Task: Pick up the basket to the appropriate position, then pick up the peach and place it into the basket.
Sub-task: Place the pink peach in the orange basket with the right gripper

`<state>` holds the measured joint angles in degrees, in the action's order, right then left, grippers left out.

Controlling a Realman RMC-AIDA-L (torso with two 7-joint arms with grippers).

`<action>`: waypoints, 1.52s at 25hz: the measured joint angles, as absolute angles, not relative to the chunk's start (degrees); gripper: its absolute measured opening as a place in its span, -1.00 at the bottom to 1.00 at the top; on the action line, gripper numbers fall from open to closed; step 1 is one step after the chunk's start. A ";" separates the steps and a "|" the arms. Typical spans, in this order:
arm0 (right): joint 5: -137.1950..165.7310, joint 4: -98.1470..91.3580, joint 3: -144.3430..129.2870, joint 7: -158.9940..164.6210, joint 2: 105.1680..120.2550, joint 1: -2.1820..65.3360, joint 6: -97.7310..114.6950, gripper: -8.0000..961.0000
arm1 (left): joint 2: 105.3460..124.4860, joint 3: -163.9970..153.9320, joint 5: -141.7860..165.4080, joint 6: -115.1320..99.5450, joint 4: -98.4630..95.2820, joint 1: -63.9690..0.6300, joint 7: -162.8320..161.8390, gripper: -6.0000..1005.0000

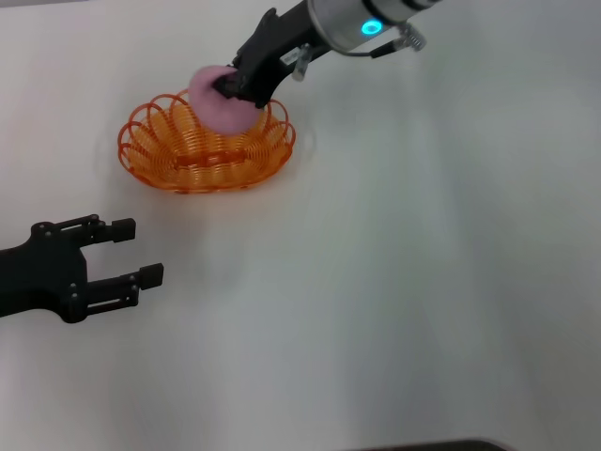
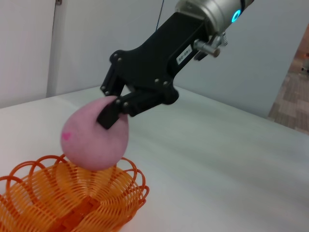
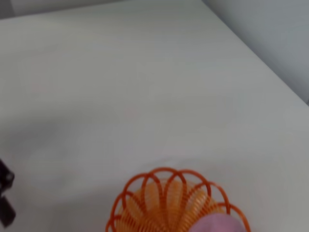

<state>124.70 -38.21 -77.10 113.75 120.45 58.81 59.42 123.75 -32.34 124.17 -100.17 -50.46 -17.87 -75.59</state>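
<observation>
The right gripper (image 1: 228, 86) reaches in from 1 o'clock in the head view and is clenched around the peach (image 1: 219, 98), its black fingers (image 2: 110, 113) pressing into the pink skin from 2 sides. The peach hangs over the far right part of the basket (image 1: 205, 146); in the left wrist view its underside (image 2: 95, 142) sits right at the level of the scalloped rim, though whether it touches the wire is unclear. The basket stands upright on the white table (image 1: 423, 282), toward 11 o'clock from the table's middle in the head view. The left gripper (image 1: 127, 252) lies low over the table at 8 o'clock, well apart from the basket, its 2 fingers spread wide with nothing between them. In the right wrist view the basket's rim (image 3: 164, 181) and a sliver of peach (image 3: 219, 224) show.
</observation>
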 joint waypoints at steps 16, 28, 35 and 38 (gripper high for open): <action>119.06 -33.27 -79.38 110.57 120.68 59.84 56.39 -0.87 | 123.74 -32.33 124.10 -100.10 -50.40 -18.22 -75.58 0.47; 117.00 -32.83 -81.16 110.57 120.67 59.96 55.48 -0.49 | 123.84 -32.08 124.10 -100.10 -50.24 -18.19 -75.58 0.47; 116.96 -32.79 -81.45 110.56 120.72 59.94 55.45 0.05 | 123.84 -32.08 124.11 -100.09 -49.64 -18.10 -75.58 0.47; 116.96 -32.78 -81.47 110.54 120.74 59.94 55.45 0.31 | 123.84 -32.07 124.12 -100.06 -49.48 -18.10 -75.58 0.47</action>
<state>116.96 -32.78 -81.47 110.54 120.74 59.94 55.45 123.84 -32.07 124.12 -100.06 -49.48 -18.10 -75.58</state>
